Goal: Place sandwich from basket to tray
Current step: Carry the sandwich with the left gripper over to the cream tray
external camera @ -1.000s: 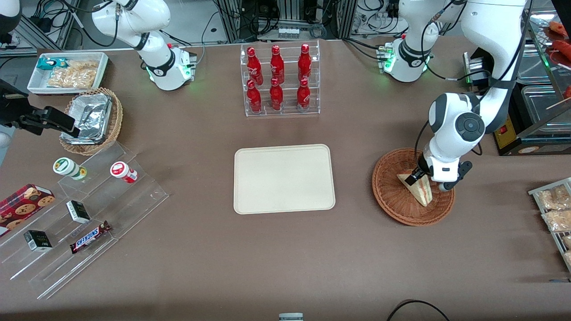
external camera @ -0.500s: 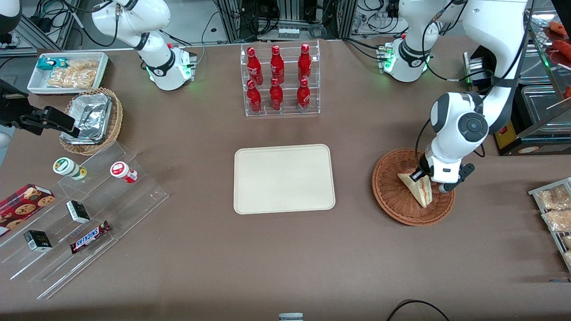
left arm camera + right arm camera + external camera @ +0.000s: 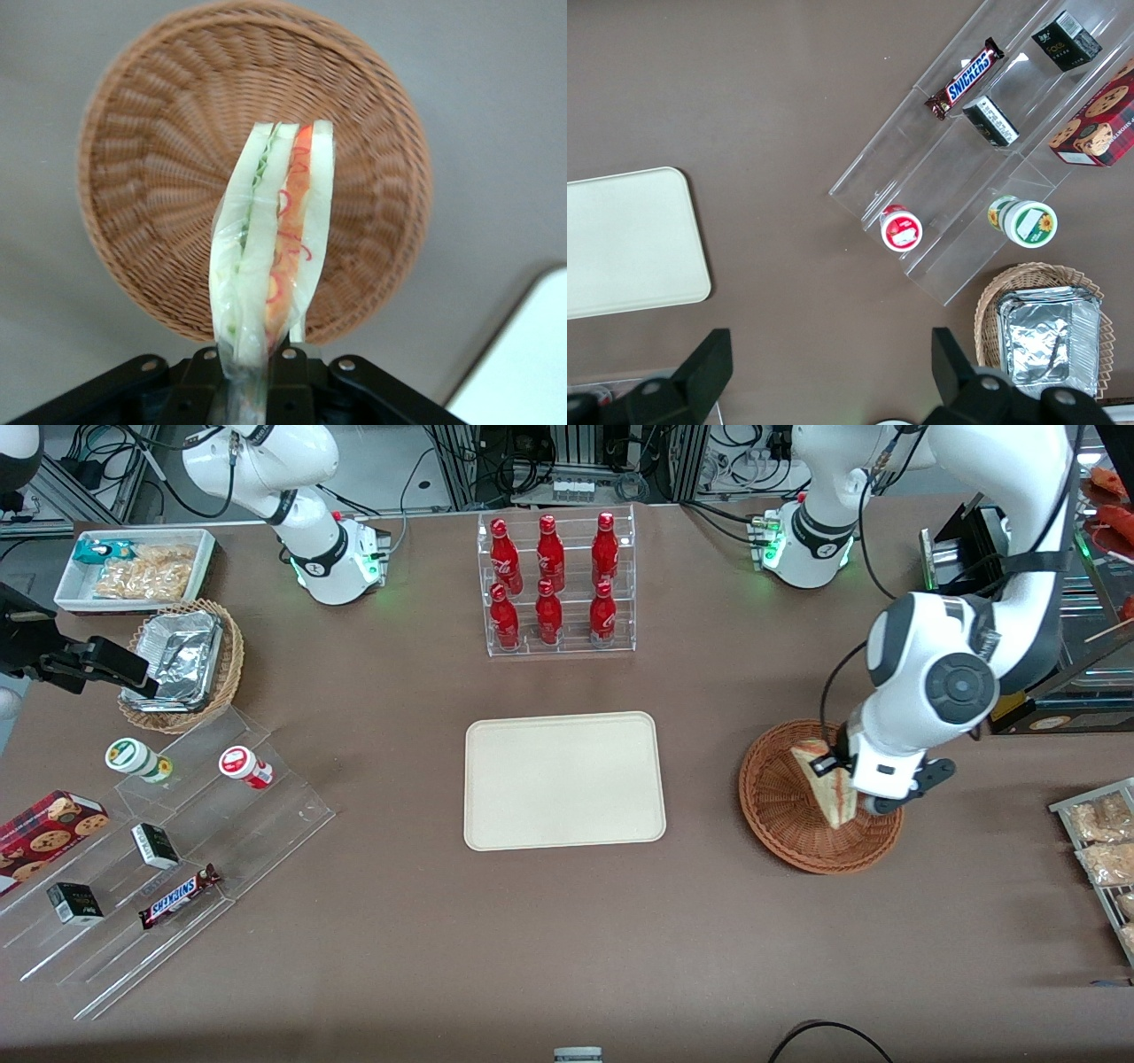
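Brown counter [image 3: 372,921] is carrying the whole setup, with the tray [image 3: 563,779] lying flat at its middle as the landmark. Toward the working arm's end from the tray, the basket [image 3: 788,815] is sitting on the counter. Above the basket, the gripper [image 3: 842,775] is holding the sandwich [image 3: 828,784], its 2 fingers [image 3: 285,359] pinching the wedge at one end so the cut edge with red and green filling is facing the wrist camera. In the wrist view the sandwich [image 3: 270,248] is hanging clear of the basket [image 3: 142,204], probably lifted so it clears the rim on its way to the tray.
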Robot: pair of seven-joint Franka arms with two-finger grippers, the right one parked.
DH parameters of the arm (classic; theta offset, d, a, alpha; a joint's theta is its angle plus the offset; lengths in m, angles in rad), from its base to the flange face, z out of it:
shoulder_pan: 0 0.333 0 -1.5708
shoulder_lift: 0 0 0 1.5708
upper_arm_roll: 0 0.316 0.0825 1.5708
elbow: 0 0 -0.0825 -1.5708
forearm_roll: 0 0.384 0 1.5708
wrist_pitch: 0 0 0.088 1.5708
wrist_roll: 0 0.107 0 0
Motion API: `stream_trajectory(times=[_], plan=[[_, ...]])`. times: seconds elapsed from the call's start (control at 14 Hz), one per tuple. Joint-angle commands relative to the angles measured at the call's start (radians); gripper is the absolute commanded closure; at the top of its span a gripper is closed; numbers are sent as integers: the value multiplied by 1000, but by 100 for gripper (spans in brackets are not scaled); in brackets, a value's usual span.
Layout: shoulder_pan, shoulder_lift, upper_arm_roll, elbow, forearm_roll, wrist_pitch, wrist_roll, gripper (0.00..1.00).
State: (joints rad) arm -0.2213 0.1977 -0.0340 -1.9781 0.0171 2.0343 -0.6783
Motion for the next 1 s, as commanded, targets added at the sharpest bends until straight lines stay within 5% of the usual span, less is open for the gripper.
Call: stream_trajectory(times=[0.0,0.29,0.93], plan=[[-79,57,6,65,6,-19,110,94],[-194,132,5,145,-11,-19,120,93],[-421,359,6,416,-25,-19,-156,93]])
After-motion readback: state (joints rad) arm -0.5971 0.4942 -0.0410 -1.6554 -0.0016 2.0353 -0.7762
